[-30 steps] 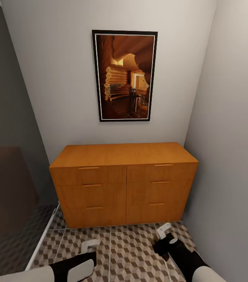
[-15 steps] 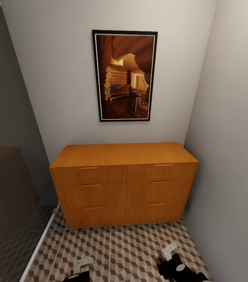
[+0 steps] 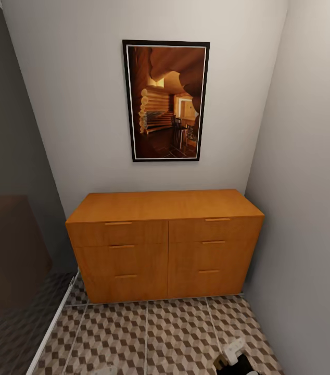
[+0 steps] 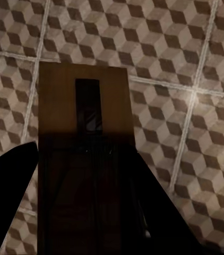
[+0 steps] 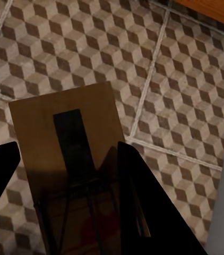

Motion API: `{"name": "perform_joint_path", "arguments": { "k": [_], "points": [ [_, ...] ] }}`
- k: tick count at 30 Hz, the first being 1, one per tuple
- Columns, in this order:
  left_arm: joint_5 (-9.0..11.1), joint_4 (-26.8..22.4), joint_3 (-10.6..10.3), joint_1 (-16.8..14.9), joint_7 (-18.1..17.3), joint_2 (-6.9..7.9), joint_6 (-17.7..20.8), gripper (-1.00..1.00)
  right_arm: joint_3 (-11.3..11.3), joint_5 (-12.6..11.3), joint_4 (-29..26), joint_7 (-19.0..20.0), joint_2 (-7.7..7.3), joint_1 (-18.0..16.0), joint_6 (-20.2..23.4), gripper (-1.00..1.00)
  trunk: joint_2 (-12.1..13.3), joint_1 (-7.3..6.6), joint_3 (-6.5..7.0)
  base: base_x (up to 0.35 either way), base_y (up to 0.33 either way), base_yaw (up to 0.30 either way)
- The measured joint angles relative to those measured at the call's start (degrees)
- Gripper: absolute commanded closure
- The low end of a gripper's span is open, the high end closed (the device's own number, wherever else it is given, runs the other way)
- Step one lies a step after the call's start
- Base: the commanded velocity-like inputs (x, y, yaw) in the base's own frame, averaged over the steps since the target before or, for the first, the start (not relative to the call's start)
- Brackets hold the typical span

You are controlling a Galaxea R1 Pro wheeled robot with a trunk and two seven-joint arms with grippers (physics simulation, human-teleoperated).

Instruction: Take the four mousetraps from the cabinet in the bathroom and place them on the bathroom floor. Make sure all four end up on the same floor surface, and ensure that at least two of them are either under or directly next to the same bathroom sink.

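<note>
So both arms have dropped toward the bottom of the head view over the last second, left first. The left gripper point(image 4: 85, 175) is clenched on a mousetrap point(image 4: 85, 106), hanging over the bathroom floor point(image 4: 197, 64). The cabinet point(image 3: 165, 245) hasn't budged against the back wall, all drawers shut. The right gripper point(image 5: 64, 175) is grasping a second mousetrap point(image 5: 64, 133) over the tiles too. Looks to me like it's carrying two traps off toward the sink.
</note>
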Motion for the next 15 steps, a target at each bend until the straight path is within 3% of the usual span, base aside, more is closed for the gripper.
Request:
{"name": "perform_joint_path", "arguments": {
  "k": [12,15],
  "points": [
    [-0.02,0.62,-0.01,1.38,-2.59,0.06,0.0,1.0,0.0,-0.01,0.13,0.0,-0.94,0.41,-0.65,1.0,0.0,0.0,0.0,-0.001,0.0,0.0],
    [-0.01,0.6,0.02,1.42,-2.61,0.05,0.0,1.0,0.0,0.0,0.12,0.0,-0.9,0.43,-0.66,1.0,0.01,0.02,0.0,-0.159,0.0,0.0]
  ]
}}
